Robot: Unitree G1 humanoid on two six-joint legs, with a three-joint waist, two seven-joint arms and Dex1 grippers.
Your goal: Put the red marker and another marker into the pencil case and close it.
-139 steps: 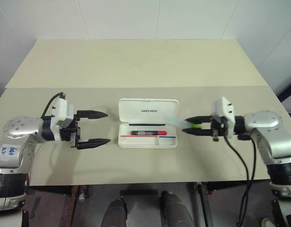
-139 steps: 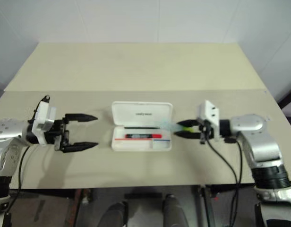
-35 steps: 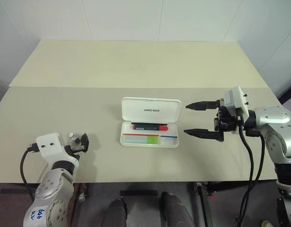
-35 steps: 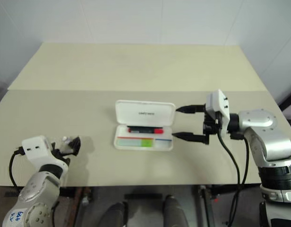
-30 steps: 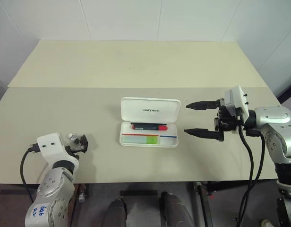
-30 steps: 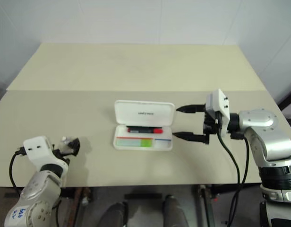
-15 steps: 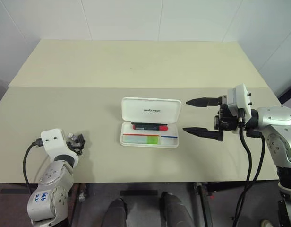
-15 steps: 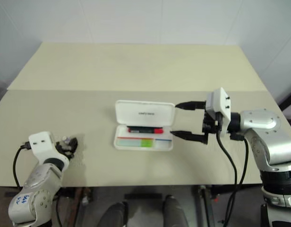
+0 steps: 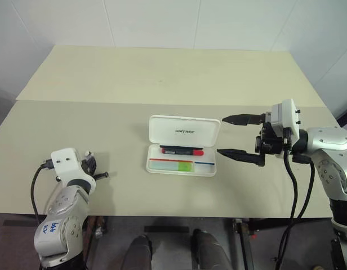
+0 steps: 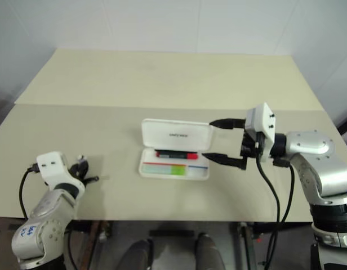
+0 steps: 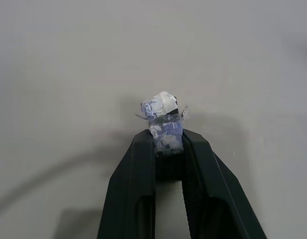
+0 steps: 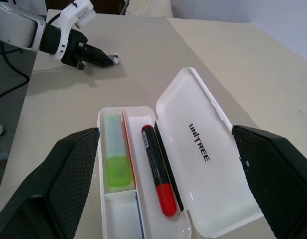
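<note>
Both markers lie in the pencil case (image 9: 183,147) beside the wide-spread right claw (image 9: 236,136).

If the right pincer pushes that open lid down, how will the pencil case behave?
The pencil case looks like stiff white plastic, so its lid should probably swing as one rigid piece. It seems light and lies loose on the smooth table, so it may slide. The red marker lies flat inside, unlikely to block closing.

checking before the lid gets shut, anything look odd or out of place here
One oddity: a crumpled scrap of white-and-blue tape or paper sticks out from the tips of the left pincer. Otherwise the slim black red-capped marker and stubby mint-green highlighter lie neatly in the open white plastic pencil case.
</note>
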